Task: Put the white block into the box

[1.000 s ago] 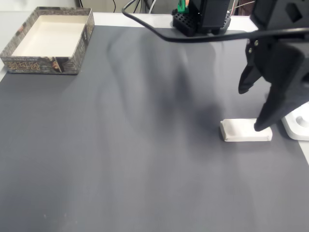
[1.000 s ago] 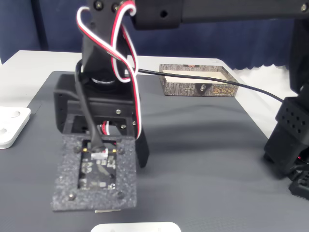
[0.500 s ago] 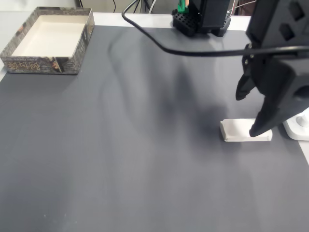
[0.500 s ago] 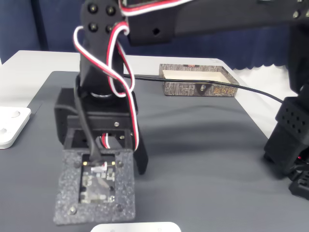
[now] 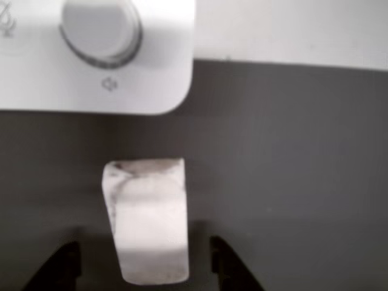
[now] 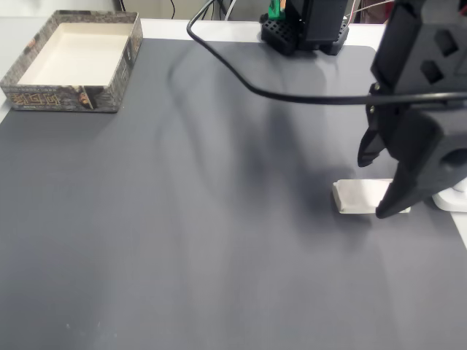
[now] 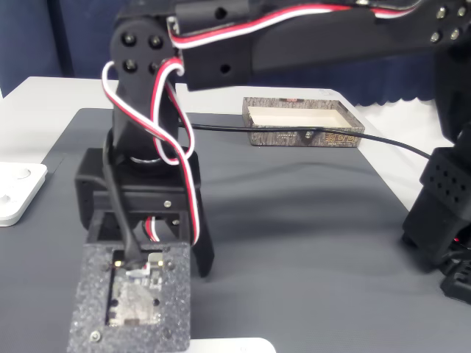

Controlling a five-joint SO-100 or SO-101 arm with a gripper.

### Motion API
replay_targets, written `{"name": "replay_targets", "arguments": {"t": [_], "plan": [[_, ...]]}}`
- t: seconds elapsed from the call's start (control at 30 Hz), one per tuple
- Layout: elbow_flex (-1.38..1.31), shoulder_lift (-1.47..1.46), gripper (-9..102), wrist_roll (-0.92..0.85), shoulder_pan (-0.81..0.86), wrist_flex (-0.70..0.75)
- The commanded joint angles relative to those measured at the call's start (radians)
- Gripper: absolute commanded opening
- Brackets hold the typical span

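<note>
The white block [image 5: 148, 224] lies flat on the dark grey mat, with brownish smudges at its far end in the other view. My gripper [image 5: 145, 270] is open, and its two black fingertips [image 5: 60, 267] stand on either side of the block's near end. In a fixed view the block [image 6: 356, 195] sits at the right of the mat, partly covered by the gripper [image 6: 373, 187] just above it. The box [image 6: 62, 98] stands at the far left corner of the mat, far from the block, and another fixed view shows it at the back [image 7: 302, 137].
A flat white device with a round knob [image 5: 100, 27] lies just beyond the block, at the mat's right edge [image 6: 454, 197]. The arm's black base [image 6: 303, 25] stands at the back, and a black cable [image 6: 241, 73] hangs over the mat.
The gripper has come down and slightly left towards the block, so its fingers now reach lower around it. The block and the box have not moved.
</note>
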Motion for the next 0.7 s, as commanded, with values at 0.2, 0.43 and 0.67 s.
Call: {"name": "replay_targets", "arguments": {"t": [0.2, 0.43, 0.67], "plan": [[-0.066, 0.008, 32, 0.005, -0.006, -0.008], [-0.066, -0.006, 32, 0.0, -0.008, 0.005], [-0.077, -0.023, 31, 0.003, -0.009, 0.005]]}}
